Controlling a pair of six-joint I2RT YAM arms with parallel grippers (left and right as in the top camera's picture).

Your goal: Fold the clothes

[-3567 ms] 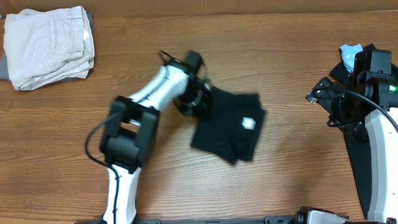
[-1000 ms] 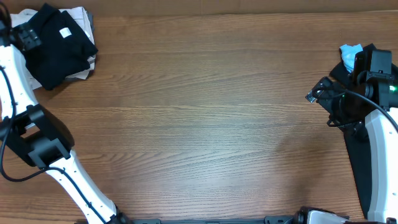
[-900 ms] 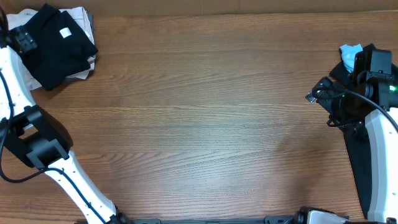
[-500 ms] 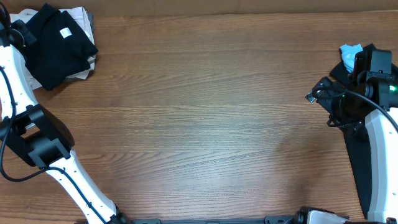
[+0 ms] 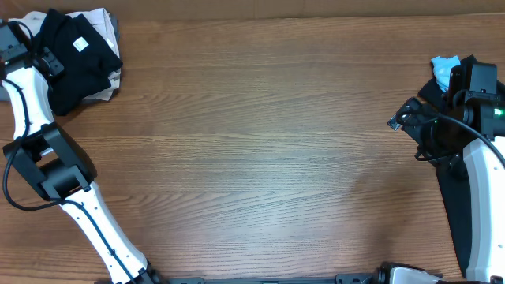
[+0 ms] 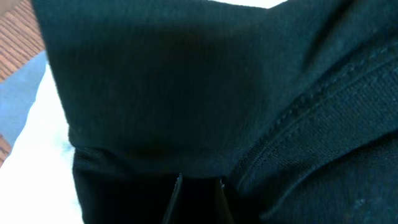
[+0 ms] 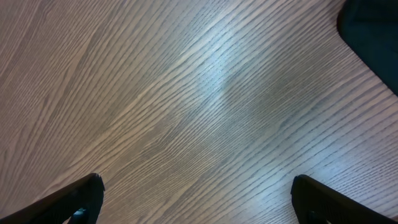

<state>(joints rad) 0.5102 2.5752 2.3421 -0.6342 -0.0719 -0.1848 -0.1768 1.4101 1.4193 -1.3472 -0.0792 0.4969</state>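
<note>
A folded black garment (image 5: 79, 63) with a small white label lies on top of a folded white pile (image 5: 101, 20) at the table's far left corner. My left gripper (image 5: 49, 63) is at the garment's left edge. In the left wrist view black fabric (image 6: 186, 93) fills the frame, and the fingers (image 6: 199, 186) stand close together with fabric between them. My right gripper (image 5: 402, 120) is open and empty over bare wood at the right side. Its fingers (image 7: 196, 199) are wide apart in the right wrist view.
A dark garment (image 5: 454, 197) lies under my right arm along the right edge, with a light blue cloth (image 5: 443, 67) at its far end. A corner of the dark fabric (image 7: 373, 31) shows in the right wrist view. Bare wooden table (image 5: 260, 142) spans the middle.
My left arm carried the black garment from the table's middle onto the white pile at far left. In the last half second the wrist shifted and the garment bunched slightly. The right arm stayed still.
</note>
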